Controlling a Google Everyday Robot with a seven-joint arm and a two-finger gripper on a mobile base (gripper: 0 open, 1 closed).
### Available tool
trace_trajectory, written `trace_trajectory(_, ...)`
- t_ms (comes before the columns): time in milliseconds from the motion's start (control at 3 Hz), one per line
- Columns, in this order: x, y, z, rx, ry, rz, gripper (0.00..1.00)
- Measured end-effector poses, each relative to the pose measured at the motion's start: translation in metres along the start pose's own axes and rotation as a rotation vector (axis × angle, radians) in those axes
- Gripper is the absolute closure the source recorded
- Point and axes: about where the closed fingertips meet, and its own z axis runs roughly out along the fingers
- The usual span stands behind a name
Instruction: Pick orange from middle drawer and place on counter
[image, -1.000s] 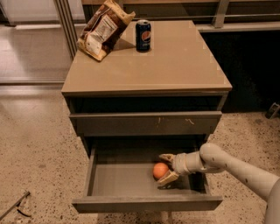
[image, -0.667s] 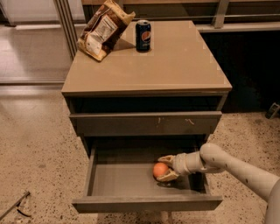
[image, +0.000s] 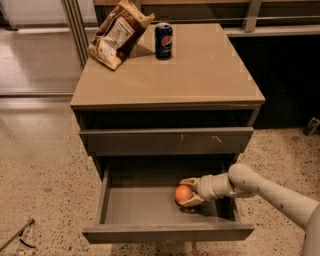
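The orange (image: 182, 193) sits in the open middle drawer (image: 140, 211), right of centre on its grey floor. My gripper (image: 185, 193) reaches in from the right, with one finger above the orange and one below, and is shut on it. The orange is at or just above the drawer floor. The tan counter (image: 200, 75) is the cabinet's top slab, above the drawers.
A blue soda can (image: 163, 41) and a brown snack bag (image: 117, 34) stand at the back left of the counter. A shut drawer with pale scratch marks (image: 165, 141) sits directly above the open one. My arm (image: 270, 192) crosses the drawer's right side. Speckled floor surrounds the cabinet.
My fingers have closed in on the orange. The orange and arm have barely shifted.
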Motion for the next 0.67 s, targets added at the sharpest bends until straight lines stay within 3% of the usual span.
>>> trace_trajectory(333,0.000,0.000,0.000,0.000,0.000,0.000,1.00)
trace_trajectory(667,-0.022,0.007,-0.010,-0.005,-0.001,-0.020,1.00)
